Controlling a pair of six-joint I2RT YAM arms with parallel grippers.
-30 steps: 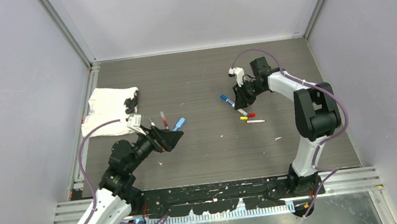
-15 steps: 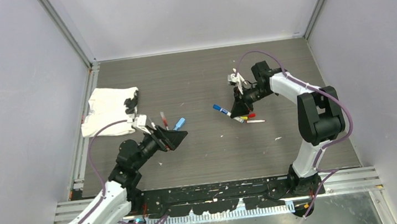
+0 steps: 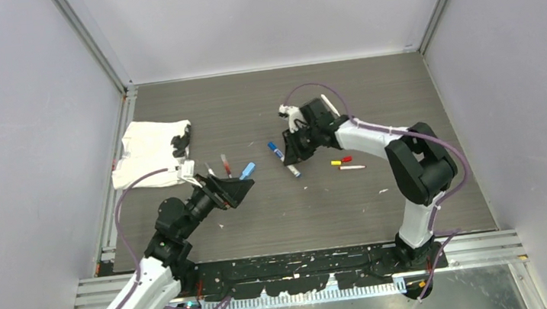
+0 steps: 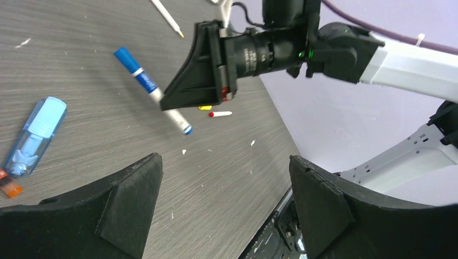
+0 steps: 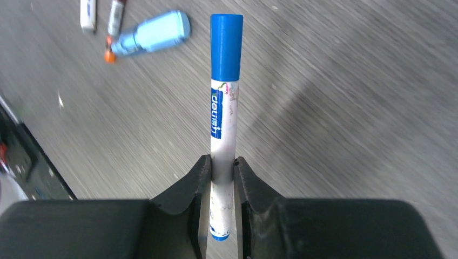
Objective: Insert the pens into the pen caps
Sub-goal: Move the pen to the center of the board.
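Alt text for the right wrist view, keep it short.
The fingers of the right gripper clamp a white pen with a blue end, pointing away from the camera, grey wood-grain table behind. A light-blue oblong piece and two more pens lie at top left, blurred.

Colours, right wrist view: the right gripper (image 5: 221, 170) has matt black fingers (image 5: 181, 202). Between the jaws, the blue pen (image 5: 222, 124): white barrel, solid blue cap at the far end, blue lettering along the barrel, thin blue band at the near end. Beyond the jaws and to their left, the light-blue oblong piece (image 5: 154, 31), beside a pen with an orange end. The table (image 5: 351, 108) is grey with fine streaked wood grain.

The left gripper (image 4: 224, 178) has black, coarse-looking fingers (image 4: 127, 202). Ahead of its jaws are a yellow cap (image 4: 204, 107) and a short white pen (image 4: 220, 114) with a red end.

From the top, the cloth (image 3: 144, 156) is white with a dark blotch at one edge. The cable (image 3: 311, 85) is purple.
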